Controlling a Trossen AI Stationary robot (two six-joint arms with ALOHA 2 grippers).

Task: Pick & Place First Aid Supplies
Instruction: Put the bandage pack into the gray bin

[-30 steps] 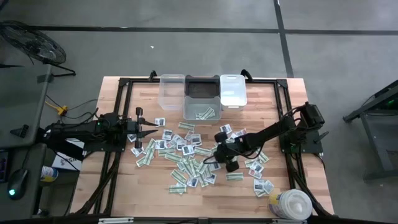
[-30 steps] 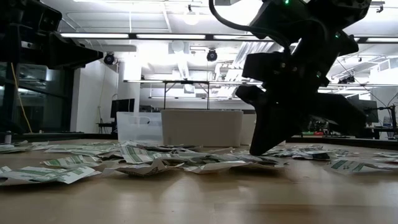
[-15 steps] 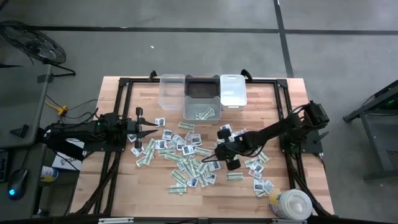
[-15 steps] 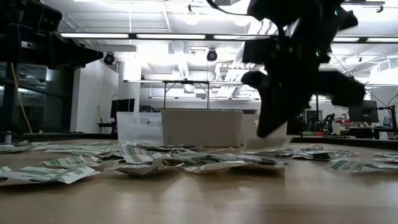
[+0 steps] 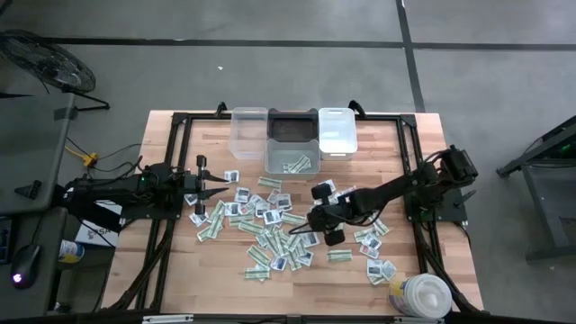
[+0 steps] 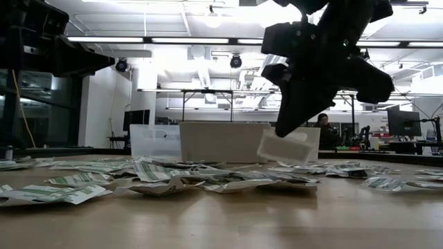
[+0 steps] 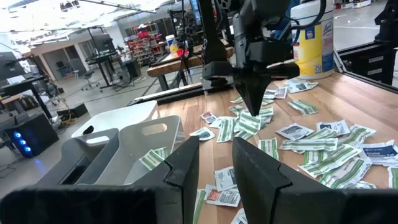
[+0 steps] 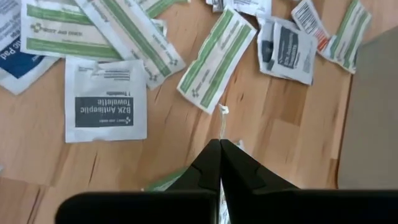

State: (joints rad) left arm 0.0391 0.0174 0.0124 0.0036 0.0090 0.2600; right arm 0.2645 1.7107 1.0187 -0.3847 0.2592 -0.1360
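Behind scattered packets (image 5: 270,236), one clear bin (image 5: 288,155) holds two packets

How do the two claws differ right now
The right claw is shut on a white packet, lifted above the scattered packets mid-table. The left claw hangs with fingers parted, holding nothing, at the pile's left edge. Both are dark two-finger claws.
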